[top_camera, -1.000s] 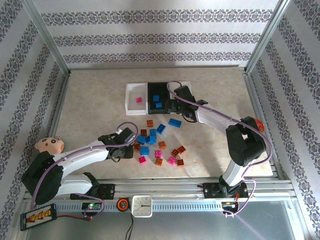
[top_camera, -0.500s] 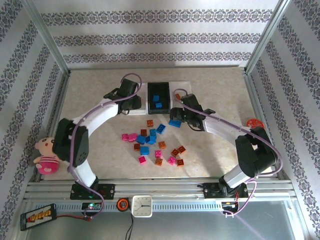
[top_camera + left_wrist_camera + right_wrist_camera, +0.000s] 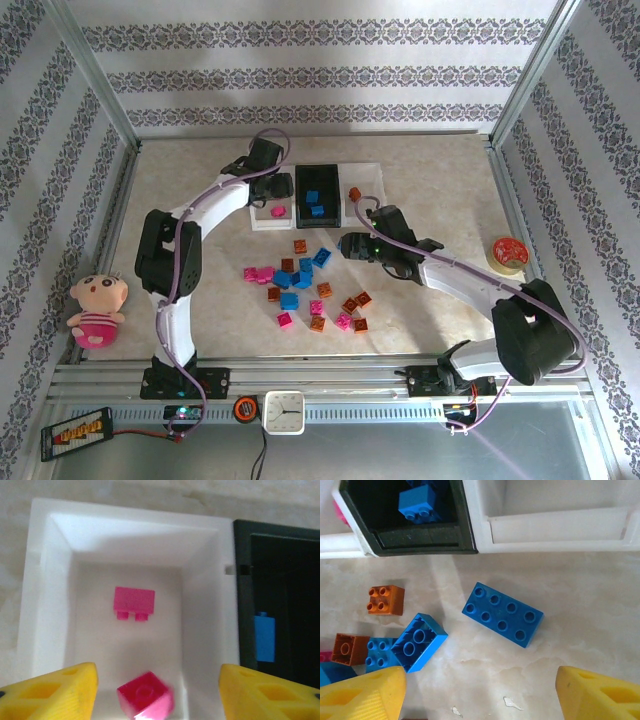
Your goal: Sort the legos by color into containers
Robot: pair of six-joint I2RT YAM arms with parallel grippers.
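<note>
My left gripper (image 3: 274,199) hangs open over the left white container (image 3: 257,214). Between its yellow fingers (image 3: 50,692) a loose, blurred pink lego (image 3: 146,700) sits tilted, touching neither; a second pink lego (image 3: 134,601) lies flat beyond it. The black container (image 3: 326,179) holds blue legos (image 3: 312,196), and the right white container (image 3: 369,178) holds an orange one (image 3: 354,192). My right gripper (image 3: 344,245) is open and empty low over the table, just short of a long blue lego (image 3: 502,614). An upside-down blue lego (image 3: 419,641) and an orange one (image 3: 386,600) lie to its left.
Several pink, blue and orange legos (image 3: 300,285) lie scattered mid-table. A round red-orange disc (image 3: 507,252) sits at the right edge, a plush doll (image 3: 92,305) at the left, a white clock (image 3: 284,410) on the front rail. Metal frame posts border the table.
My left arm swung from the pile to the left white container, then opened and let a pink lego go. My right arm drew back from the right white container toward the long blue lego.
</note>
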